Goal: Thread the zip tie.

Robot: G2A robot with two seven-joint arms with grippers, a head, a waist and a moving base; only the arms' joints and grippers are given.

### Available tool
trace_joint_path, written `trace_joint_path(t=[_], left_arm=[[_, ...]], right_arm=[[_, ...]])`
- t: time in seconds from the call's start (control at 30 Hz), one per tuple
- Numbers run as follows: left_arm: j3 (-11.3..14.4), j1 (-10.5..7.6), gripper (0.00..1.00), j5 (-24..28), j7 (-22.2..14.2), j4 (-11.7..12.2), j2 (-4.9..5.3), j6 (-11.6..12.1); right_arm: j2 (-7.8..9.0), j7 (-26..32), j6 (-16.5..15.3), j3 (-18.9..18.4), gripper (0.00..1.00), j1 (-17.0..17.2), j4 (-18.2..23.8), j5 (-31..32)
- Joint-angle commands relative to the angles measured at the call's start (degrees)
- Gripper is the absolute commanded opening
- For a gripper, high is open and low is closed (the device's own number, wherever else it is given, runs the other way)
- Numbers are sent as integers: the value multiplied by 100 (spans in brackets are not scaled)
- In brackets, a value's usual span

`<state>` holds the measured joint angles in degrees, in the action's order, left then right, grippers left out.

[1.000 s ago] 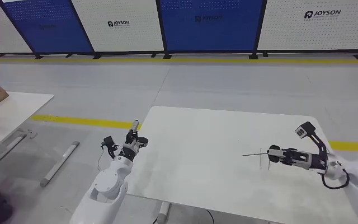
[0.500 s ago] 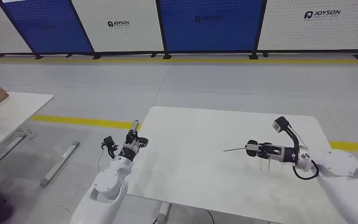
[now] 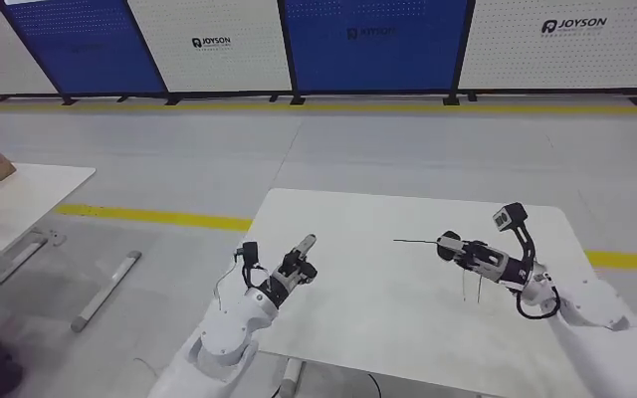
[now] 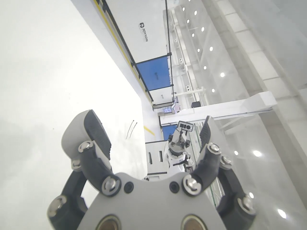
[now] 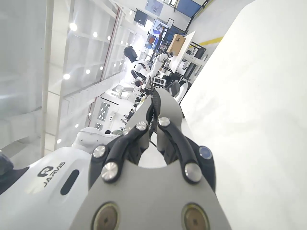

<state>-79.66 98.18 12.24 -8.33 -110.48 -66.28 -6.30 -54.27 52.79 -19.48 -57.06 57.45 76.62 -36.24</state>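
1. Nearest, spare ties (image 3: 469, 287) lie on the table (image 3: 358, 318), under the right arm.
2. Next, the left gripper (image 3: 303, 255) hovers spread wide, empty, likely ready to receive.
3. Farthest, the right gripper (image 3: 445, 246) pinches the zip tie (image 3: 416, 241), with its tail aimed across at the partner.

We're in a big robotics test hall: polished grey floor (image 3: 398, 149) with yellow lines (image 3: 149, 214), and blue and white partition panels (image 3: 378, 45) fencing the bay. Overhead we catch rows of ceiling lights (image 4: 198, 49), and a second white work table (image 3: 40, 189) sits alongside.
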Motion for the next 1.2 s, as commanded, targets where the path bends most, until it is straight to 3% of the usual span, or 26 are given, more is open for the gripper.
trace_joint_path(t=[0.0,0.23,0.3,0.47,0.67,0.77,1.1,1.17], left_arm=[[88,-86,100,-71,362,99,-25,-24],[88,-86,100,-71,362,99,-25,-24],[92,-98,100,-56,356,116,-28,14],[244,-105,100,-26,-469,188,-5,302],[631,-148,100,-111,-1096,161,-3,536],[833,-303,100,71,-1007,338,-44,637],[833,-303,100,71,-1007,338,-44,637],[836,-334,100,211,-901,369,-58,659]], right_arm=[[4,6,0,-5,0,0,4,-2],[4,6,0,-5,0,0,4,-2],[1,-316,40,-39,0,45,73,232],[-132,-898,0,226,0,174,347,709],[-475,-1514,0,777,0,-34,97,1144],[-630,-1467,0,968,0,-153,-194,1009],[-630,-1467,0,968,0,-153,-194,1009],[-646,-1418,0,926,0,-28,49,806]])
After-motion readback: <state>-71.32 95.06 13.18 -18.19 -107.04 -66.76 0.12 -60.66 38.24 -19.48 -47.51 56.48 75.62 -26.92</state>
